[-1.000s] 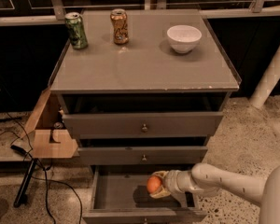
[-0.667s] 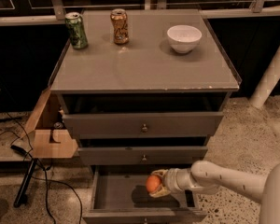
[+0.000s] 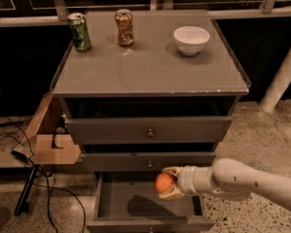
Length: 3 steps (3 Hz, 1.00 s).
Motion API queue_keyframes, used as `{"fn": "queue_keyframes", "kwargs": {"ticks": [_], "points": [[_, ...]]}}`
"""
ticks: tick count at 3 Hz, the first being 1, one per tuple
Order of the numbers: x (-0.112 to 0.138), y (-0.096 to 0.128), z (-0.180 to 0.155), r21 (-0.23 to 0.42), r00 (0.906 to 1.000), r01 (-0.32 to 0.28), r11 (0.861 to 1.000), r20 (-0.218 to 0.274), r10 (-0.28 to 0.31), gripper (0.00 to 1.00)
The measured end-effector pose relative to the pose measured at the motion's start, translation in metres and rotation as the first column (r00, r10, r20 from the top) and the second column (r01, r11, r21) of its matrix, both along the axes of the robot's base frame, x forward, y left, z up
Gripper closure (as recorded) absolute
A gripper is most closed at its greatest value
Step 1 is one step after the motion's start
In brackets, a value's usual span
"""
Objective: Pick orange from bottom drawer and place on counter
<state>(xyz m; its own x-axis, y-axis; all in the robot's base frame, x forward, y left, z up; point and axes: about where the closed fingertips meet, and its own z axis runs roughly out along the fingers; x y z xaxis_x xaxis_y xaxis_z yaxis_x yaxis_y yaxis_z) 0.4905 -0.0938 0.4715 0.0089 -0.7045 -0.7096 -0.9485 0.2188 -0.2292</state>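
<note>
Where the bottom drawer (image 3: 111, 198) is pulled open at the near edge of the scene, its grey floor is crossed by a dark shadow (image 3: 146, 207). Over the right half of this open drawer, the orange (image 3: 163, 183) is gripped between the two pale fingers (image 3: 172, 193) of the gripper (image 3: 168, 183), which is clenched on the fruit from above and below. The gripper is carried by a white arm (image 3: 242, 181) that enters from the right. Just behind and above, the middle drawer (image 3: 121, 162) and the top drawer (image 3: 111, 129) are shown, each with a small round knob at its centre. To the left of the cabinet, an open cardboard box (image 3: 51, 147) and dark cables (image 3: 43, 191) are seen at floor level. Farther back, the counter (image 3: 150, 69) is shown. Toward its far edge are borne a green can (image 3: 80, 31) at the left, a copper-orange can (image 3: 124, 27) near it, and a white bowl (image 3: 191, 40) at the right.
</note>
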Motion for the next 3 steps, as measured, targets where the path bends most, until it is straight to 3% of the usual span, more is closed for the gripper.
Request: {"fn": "queue_keyframes", "kwargs": {"ticks": [1, 2, 3], "points": [[-0.010, 0.005, 0.080, -0.025, 0.9975, -0.002, 1.000, 0.070, 0.003, 1.00], [-0.001, 0.000, 0.116, -0.068, 0.9905, -0.002, 0.998, 0.137, 0.011, 1.00], [-0.001, 0.000, 0.117, -0.068, 0.9905, -0.001, 0.998, 0.137, 0.011, 1.00]]}}
